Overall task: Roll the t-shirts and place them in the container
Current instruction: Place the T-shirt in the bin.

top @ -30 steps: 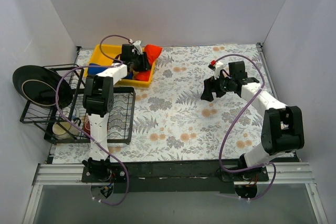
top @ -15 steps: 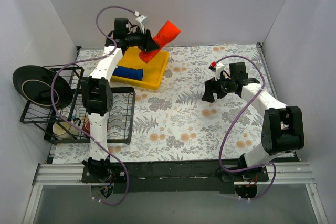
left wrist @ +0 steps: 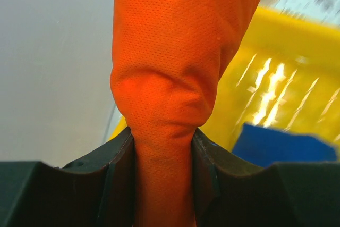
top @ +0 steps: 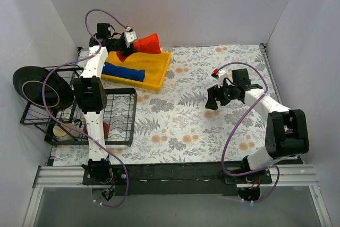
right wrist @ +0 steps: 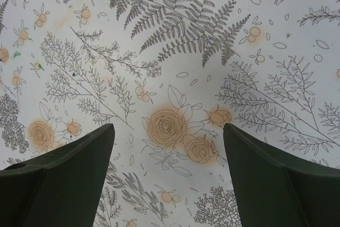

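My left gripper [top: 127,43] is shut on the bright orange-red t-shirt [top: 144,43] and holds it bunched in the air above the back edge of the yellow tray [top: 159,73]. In the left wrist view the orange-red cloth [left wrist: 164,78] is pinched between both fingers [left wrist: 109,174]. The royal blue t-shirt [top: 123,72] lies as a roll inside the tray and shows in the left wrist view [left wrist: 287,147] too. My right gripper [top: 212,97] is open and empty, low over the floral tablecloth [right wrist: 175,126] at the right.
A black wire dish rack [top: 114,115] with a black plate [top: 37,86] and a cup [top: 62,131] stands at the left. White walls close the back and sides. The floral cloth covers the table between tray and right arm.
My left gripper has lifted the orange-red t-shirt out of the tray, then pulled it back and to the left. The tray has shifted. My right gripper has moved slightly nearer.
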Controlling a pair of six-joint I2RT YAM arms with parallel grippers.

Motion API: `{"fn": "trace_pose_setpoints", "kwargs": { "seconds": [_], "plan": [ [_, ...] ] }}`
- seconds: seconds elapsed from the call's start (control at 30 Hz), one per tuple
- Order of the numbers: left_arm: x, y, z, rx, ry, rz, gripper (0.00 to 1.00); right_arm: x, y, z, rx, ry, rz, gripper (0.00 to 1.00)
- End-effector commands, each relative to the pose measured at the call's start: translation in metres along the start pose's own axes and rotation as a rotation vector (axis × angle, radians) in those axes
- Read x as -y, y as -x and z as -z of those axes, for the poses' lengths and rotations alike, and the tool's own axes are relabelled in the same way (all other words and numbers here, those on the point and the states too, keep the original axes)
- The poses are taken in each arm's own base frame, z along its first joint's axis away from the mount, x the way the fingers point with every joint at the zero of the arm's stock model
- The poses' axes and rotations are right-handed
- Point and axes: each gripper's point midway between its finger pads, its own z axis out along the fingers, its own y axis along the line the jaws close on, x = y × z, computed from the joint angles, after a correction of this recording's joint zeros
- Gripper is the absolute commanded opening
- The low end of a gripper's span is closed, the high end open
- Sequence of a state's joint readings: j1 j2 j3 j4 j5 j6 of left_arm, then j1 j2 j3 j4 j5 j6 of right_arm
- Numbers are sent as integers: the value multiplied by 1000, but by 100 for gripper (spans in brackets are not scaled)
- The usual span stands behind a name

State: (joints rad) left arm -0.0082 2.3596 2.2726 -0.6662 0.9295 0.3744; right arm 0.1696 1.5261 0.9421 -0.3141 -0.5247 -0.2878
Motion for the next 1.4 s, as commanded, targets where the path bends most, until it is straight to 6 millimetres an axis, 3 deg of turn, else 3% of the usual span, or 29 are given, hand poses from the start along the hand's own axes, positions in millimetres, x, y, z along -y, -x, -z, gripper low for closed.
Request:
{"fn": "trace_pose_setpoints", "kwargs": {
  "seconds": [0.0,0.03,0.07,0.17,0.27,0.37,0.57,0.8,1.03,1.1,1.13,1.23,1.37],
  "plan": [
    [-26,-2,7,-52,21,-375,0,-2,-1,8,22,-12,19,90],
    [-27,-13,6,-68,12,-439,0,-3,-2,9,20,-14,18,90],
    [-34,-31,18,-100,20,-450,0,-2,-4,9,17,-17,16,90],
    [-35,-66,18,-156,-15,-563,0,-2,-7,10,13,-23,13,90],
    [-46,-89,18,-168,11,-610,0,0,-9,10,7,-31,7,90],
    [-63,-99,22,-174,44,-659,0,3,-10,8,1,-34,4,91],
    [-49,-128,15,-172,-18,-696,0,10,-5,4,-9,-42,9,91],
    [-24,-136,17,-152,-89,-687,0,18,3,1,-6,-50,18,91],
    [-9,-139,27,-161,-125,-651,0,22,7,-2,-14,-49,20,91],
    [-12,-132,35,-181,-103,-635,0,22,9,-2,-12,-50,24,91],
    [-3,-140,38,-181,-109,-604,0,23,12,-2,-8,-52,25,91],
    [2,-142,49,-186,-121,-620,0,25,14,-4,-6,-52,31,91],
    [4,-148,48,-190,-123,-637,0,27,17,-5,-6,-52,41,91]
  ]
}}
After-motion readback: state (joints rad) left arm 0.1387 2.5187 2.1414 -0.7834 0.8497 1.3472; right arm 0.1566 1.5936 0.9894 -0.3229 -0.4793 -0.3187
